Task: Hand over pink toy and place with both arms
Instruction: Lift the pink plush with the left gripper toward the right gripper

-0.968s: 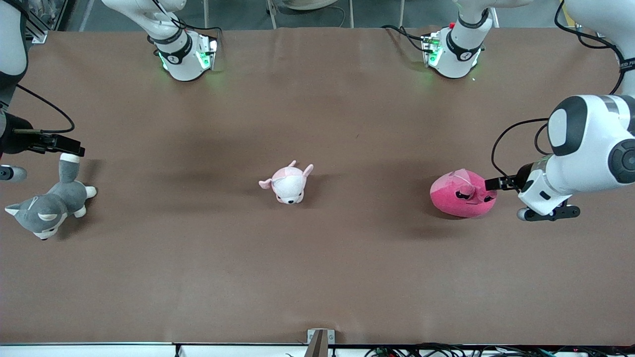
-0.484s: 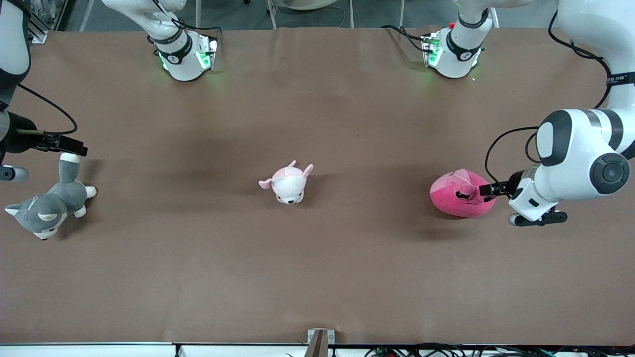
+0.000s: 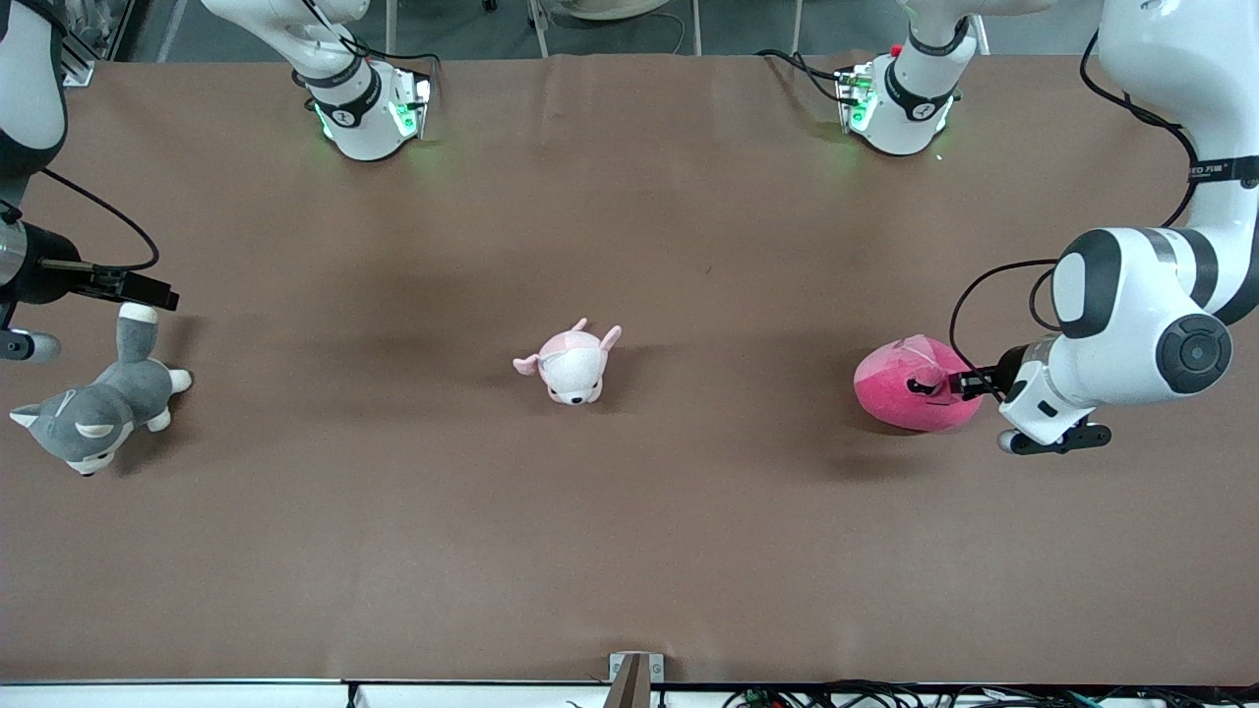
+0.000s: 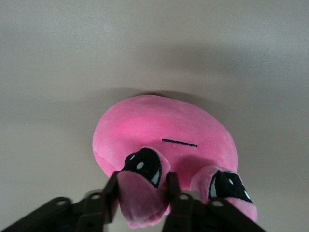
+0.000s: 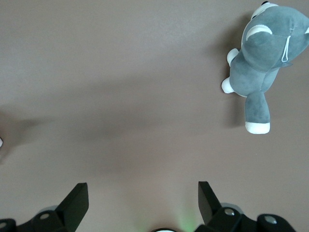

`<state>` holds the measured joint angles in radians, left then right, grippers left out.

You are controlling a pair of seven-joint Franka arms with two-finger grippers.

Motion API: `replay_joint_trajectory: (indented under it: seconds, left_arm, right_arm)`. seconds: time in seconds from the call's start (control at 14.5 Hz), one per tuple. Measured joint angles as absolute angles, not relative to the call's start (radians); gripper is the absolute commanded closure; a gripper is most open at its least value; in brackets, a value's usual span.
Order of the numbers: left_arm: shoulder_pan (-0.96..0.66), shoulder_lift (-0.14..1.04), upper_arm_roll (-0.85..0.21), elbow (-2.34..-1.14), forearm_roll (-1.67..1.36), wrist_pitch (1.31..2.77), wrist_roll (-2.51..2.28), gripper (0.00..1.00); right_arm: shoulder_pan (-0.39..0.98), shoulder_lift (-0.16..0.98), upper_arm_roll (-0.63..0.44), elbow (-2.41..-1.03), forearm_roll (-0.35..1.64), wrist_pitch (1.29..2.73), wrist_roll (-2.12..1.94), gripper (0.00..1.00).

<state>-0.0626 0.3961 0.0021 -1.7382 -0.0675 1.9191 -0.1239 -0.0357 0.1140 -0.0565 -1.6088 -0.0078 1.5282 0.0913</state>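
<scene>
The left gripper [image 4: 142,193] fingers [image 4: 112,195] and pink toy [image 4: 164,140] are in frame.

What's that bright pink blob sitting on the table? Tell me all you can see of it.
The pink toy is a round, hot-pink plush blob of soft, fuzzy fabric, with a thin black line stitched on its face and sleepy black eyes on raised flaps. It rests on the brown table toward the left arm's end. The left end effector has its fingers on either side of one eye flap, pinching it. Nothing else touches the toy; the pale pink animal plush lies apart, mid-table.
</scene>
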Motion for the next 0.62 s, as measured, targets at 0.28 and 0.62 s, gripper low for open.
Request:
replay_joint_trajectory:
  seconds: [0.28,0.62]
  left_arm:
    - [-0.064,0.394,-0.003,-1.734,-0.068,1.916,-0.181,0.87]
    - [-0.065,0.336,-0.059,-1.666,-0.071,1.756,-0.270,0.87]
  right_arm:
    - [-0.030,0.114,-0.055,-1.615,-0.008,1.527,0.103,0.00]
    - [-0.030,0.114,-0.054,-1.616,-0.008,1.527,0.105,0.00]
